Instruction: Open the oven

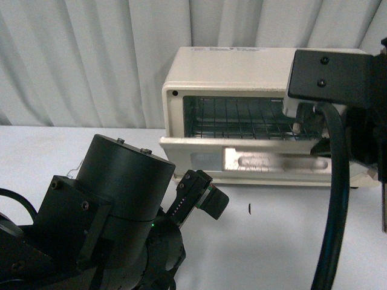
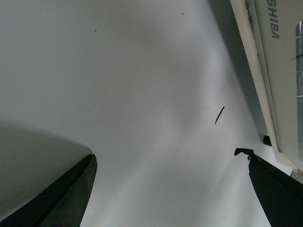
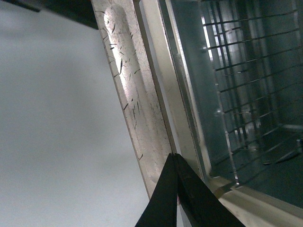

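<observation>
Oven (image 1: pixel 230 69) sits upper right, its door (image 1: pixel 272 160) hanging open. Right gripper (image 3: pixel 174 161) is pinched closed right over that door; left gripper (image 1: pixel 202 196), lower centre, is spread wide.

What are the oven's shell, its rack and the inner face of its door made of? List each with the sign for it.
Oven shell: cream, smooth, satin sheen; probably painted metal, plastic not excluded. Rack: thin bright wires in a grid; likely plated steel. Door's inner face: bare shiny metal, mirror glare, fine scratches.
</observation>
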Controlling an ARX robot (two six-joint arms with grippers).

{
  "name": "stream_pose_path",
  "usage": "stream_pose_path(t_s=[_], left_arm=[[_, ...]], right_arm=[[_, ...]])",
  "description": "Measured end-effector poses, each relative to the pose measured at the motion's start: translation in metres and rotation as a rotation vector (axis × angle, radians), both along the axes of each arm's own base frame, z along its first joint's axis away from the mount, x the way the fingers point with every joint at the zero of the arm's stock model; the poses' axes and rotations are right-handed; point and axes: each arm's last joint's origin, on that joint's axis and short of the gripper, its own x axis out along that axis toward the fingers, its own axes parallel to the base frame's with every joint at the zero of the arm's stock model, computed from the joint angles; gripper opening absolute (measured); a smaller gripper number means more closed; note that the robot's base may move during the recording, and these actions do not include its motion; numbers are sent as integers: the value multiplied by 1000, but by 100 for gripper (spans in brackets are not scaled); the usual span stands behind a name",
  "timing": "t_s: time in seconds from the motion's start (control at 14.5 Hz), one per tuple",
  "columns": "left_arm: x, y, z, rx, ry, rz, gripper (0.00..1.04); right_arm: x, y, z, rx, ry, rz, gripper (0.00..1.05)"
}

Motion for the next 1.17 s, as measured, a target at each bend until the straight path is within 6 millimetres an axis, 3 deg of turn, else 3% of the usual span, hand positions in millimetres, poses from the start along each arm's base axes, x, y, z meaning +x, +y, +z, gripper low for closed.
stream_pose_path(t_s=[0.41, 0.9, 0.96, 1.03, 1.17], left_arm=[[0, 0, 0, 0, 0, 0, 98], [0, 0, 0, 1, 0, -1, 98], [0, 0, 0, 1, 0, -1, 98], [0, 0, 0, 0, -1, -1, 98], [0, 0, 0, 1, 0, -1, 98]], right_arm=[[-13, -6, 4, -28, 58, -5, 2], [-10, -14, 51, 25, -73, -10, 2], [-10, -14, 66, 38, -135, -10, 5], [-10, -14, 79, 51, -189, -8, 15], [-11, -14, 84, 57, -199, -4, 37]])
